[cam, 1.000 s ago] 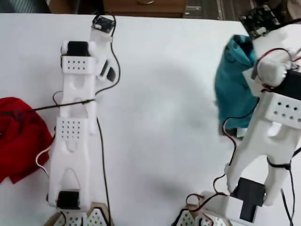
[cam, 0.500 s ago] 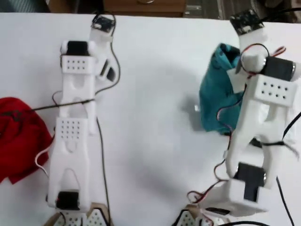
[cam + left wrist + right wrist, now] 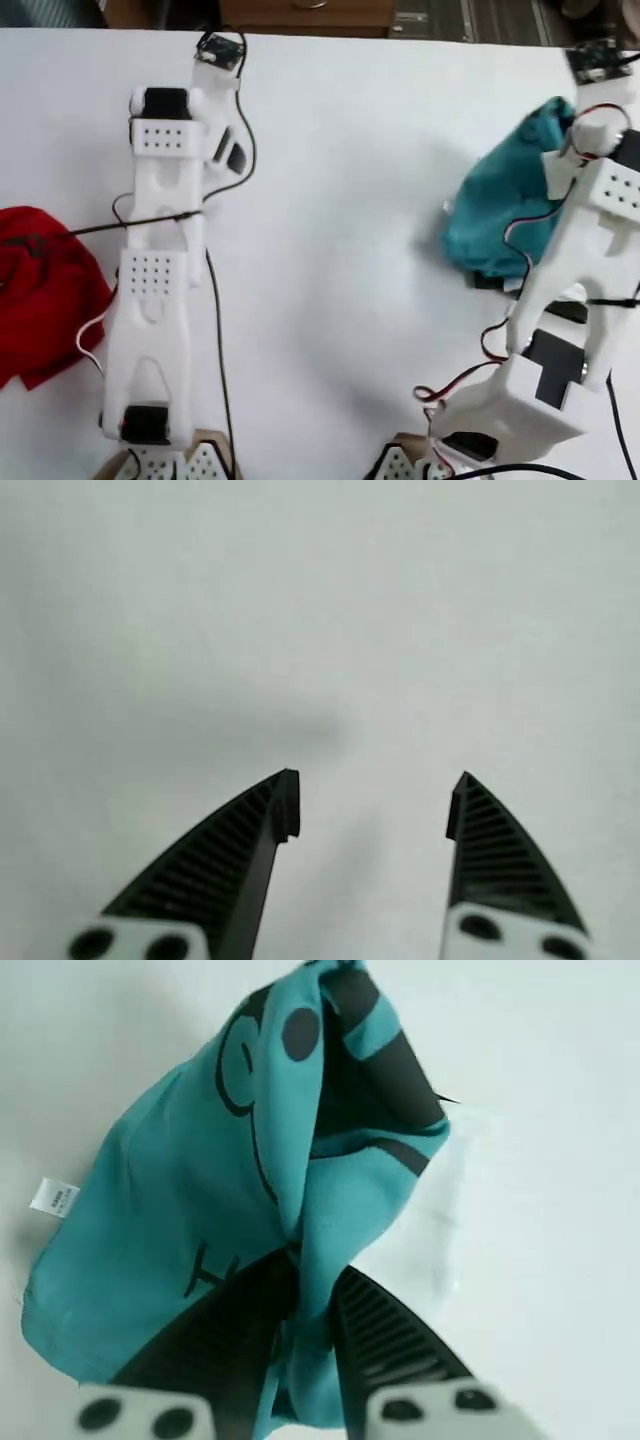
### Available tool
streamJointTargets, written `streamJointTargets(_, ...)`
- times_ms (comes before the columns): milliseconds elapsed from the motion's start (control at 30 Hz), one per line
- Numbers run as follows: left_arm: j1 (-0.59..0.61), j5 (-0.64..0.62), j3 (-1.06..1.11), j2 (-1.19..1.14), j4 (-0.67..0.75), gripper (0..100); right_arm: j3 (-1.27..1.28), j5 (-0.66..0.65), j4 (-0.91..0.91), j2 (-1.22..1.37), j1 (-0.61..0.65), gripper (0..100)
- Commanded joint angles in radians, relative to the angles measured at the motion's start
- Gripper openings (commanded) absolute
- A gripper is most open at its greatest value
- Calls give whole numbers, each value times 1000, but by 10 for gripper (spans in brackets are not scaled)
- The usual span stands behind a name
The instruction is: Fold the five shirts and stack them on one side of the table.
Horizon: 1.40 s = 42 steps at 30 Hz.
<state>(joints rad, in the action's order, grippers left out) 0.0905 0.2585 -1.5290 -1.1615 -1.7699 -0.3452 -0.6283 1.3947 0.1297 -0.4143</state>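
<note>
High view: we see the teal shirt (image 3: 500,210) bunched up at the right side of the table (image 3: 350,150), partly under the right arm (image 3: 585,250). The red shirt (image 3: 45,285) lies crumpled at the left edge, just beside the left arm (image 3: 155,270), which stretches out along the table.

Left wrist view: the left gripper (image 3: 375,800) is released, jaws spread wide over the white table surface.

Right wrist view: the right gripper (image 3: 310,1280) is clenched on a fold of the teal shirt, w/ the cloth pinched btw. its black fingers (image 3: 230,1330). The rest of the shirt bunches away from the jaws, showing dark print and a small white label (image 3: 55,1198) at one edge.
</note>
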Motion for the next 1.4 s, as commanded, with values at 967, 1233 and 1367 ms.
streamJointTargets(967,-12,-9,81,91,-17,256,-51,-147,-262,363,-226,116)
streamJointTargets(1233,-12,-9,124,98,-15,256,-83,-149,-260,348,-252,242)
streamJointTargets(1367,-6,-9,124,100,-15,256,-138,-147,-260,291,-263,222)
